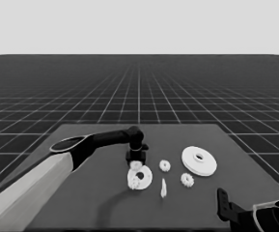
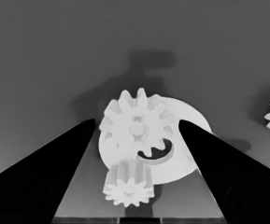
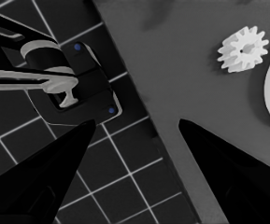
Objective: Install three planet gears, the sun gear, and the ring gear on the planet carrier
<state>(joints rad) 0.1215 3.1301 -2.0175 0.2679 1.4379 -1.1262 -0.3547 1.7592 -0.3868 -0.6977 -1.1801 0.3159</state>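
Left gripper point(image 1: 136, 162), fingers spread and grasping nothing, hovers at 12 o'clock of the flat white smaller round part point(image 1: 140, 178), apparently placing gears: 1 small white toothed gear point(image 2: 136, 125) seated, another point(image 2: 128, 186) beneath the fingers. Right gripper point(image 1: 222, 205) parked, fingers apart.

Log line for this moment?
left end effector: open over smaller white round part | one small white toothed gear on it | right end effector: parked

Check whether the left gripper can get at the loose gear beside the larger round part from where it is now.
Probably yes: the left gripper hangs open over the smaller round part, though another loose small gear stands between it and that gear.
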